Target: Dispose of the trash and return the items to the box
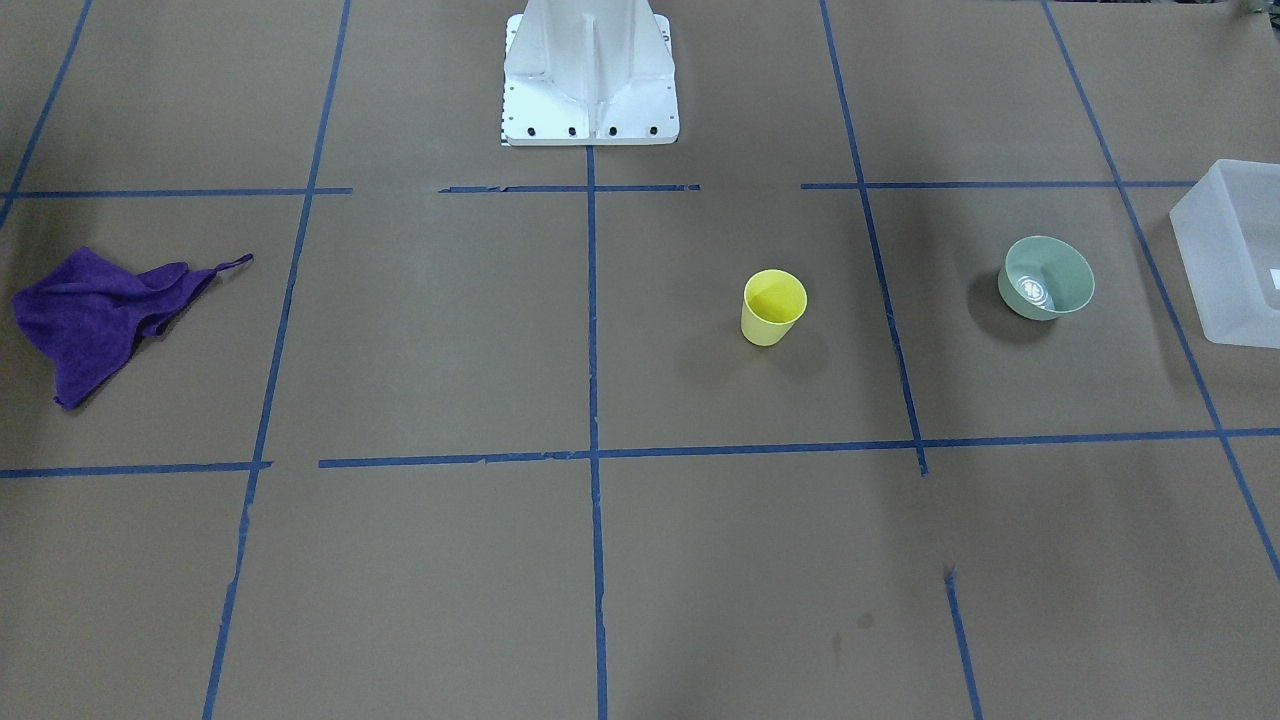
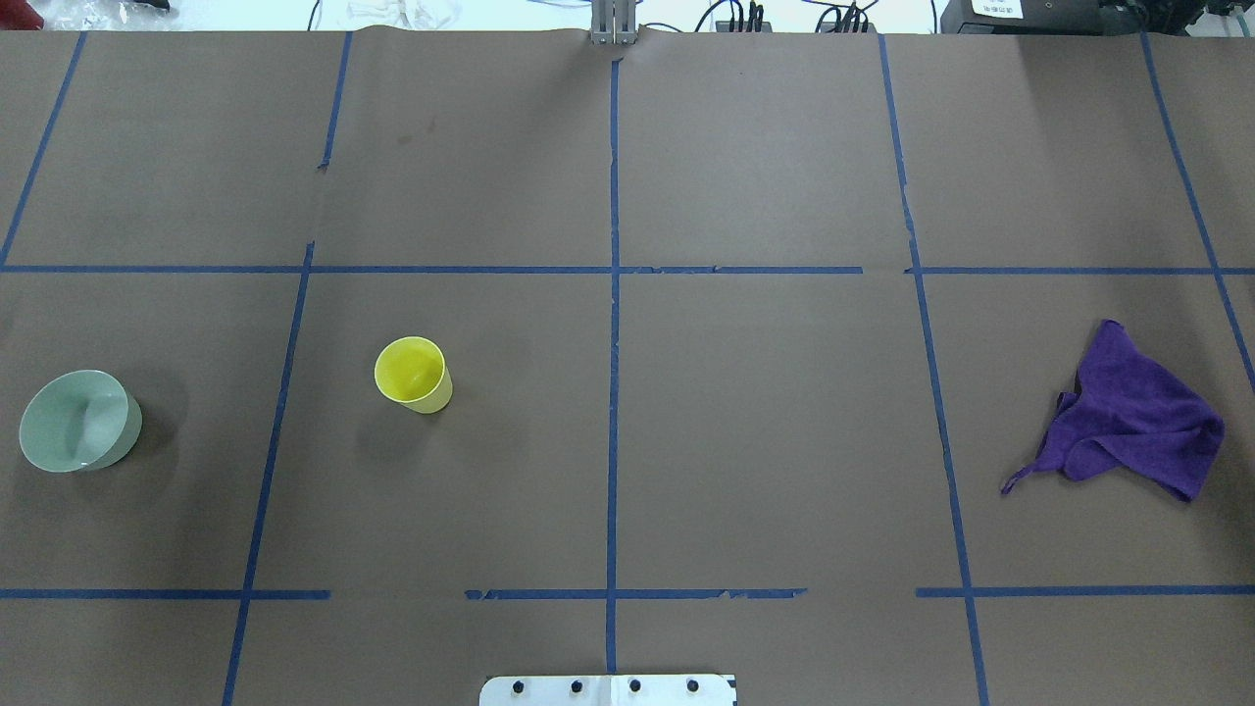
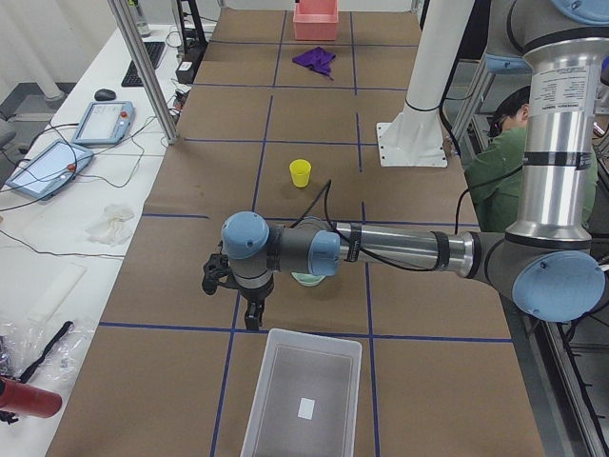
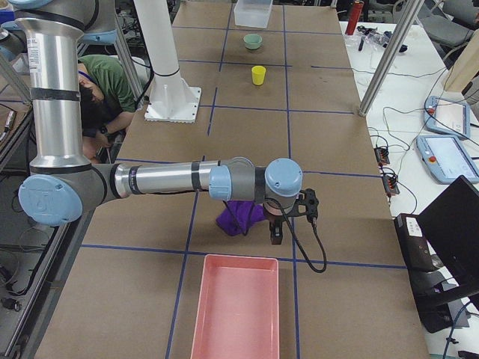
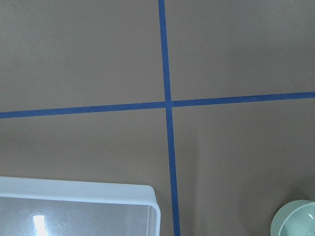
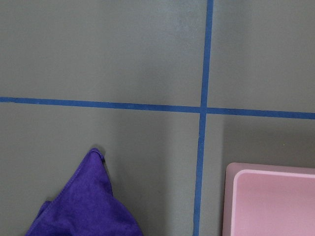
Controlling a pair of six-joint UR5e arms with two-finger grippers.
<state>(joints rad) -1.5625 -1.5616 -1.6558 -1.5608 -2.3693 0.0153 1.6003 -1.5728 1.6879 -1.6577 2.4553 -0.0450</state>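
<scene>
The yellow cup [image 1: 774, 307] stands upright on the brown table, also seen from overhead [image 2: 413, 374]. The pale green bowl [image 1: 1046, 277] stands beside the frosted box [image 1: 1235, 255], whose rim shows in the left wrist view [image 5: 74, 209]. My left gripper [image 3: 254, 319] hangs over the table between bowl and box, showing only in the exterior left view; I cannot tell if it is open. My right gripper [image 4: 275, 235] hangs beside a crumpled purple cloth [image 4: 239, 217], showing only in the exterior right view; I cannot tell its state.
A pink tray [image 4: 238, 310] lies at the table's end near the purple cloth [image 2: 1132, 417]. The white robot base [image 1: 590, 75] stands at the table's middle edge. Blue tape lines divide the table. A person sits behind the robot.
</scene>
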